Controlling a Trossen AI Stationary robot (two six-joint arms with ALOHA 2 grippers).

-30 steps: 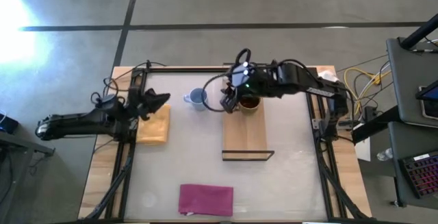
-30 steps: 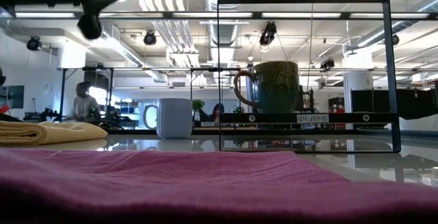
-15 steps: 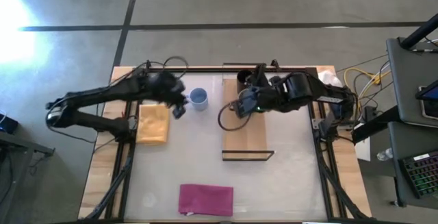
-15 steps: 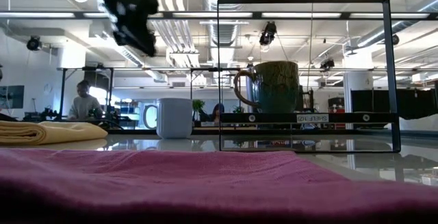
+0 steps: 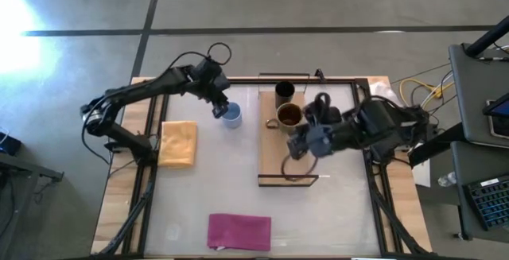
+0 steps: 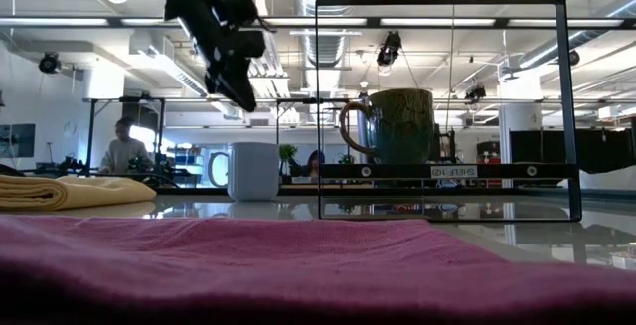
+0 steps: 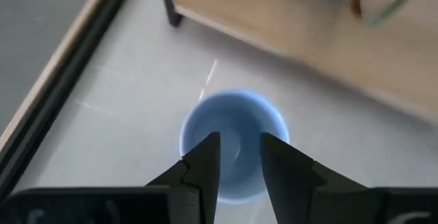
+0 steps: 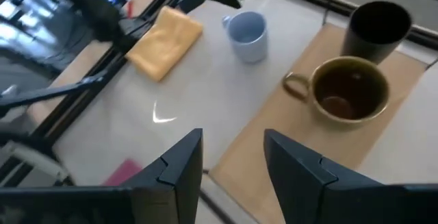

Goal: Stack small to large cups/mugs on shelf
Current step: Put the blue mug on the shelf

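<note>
On your counter (image 5: 223, 188), the shelf (image 5: 285, 153) already carries the brown mug (image 5: 289, 116) with the black cup (image 5: 285, 94) behind it. Your left pincer (image 5: 219, 109), open, has swung in above the blue mug (image 5: 231, 114), left of the shelf. Your right pincer (image 5: 296, 150), open and empty, has backed away nearer.

There are three cups in all. One is a black cup (image 5: 285, 94), one is a brown mug (image 5: 288, 116), and one is a light blue mug (image 5: 231, 114). Two of them, the black and the brown, stand on the one wooden shelf (image 5: 285, 155); the blue one stands beside the shelf. There are two cloths near the shelf: one yellow pad (image 5: 178, 142) and one pink cloth (image 5: 239, 231). There are two robot arms.
</note>
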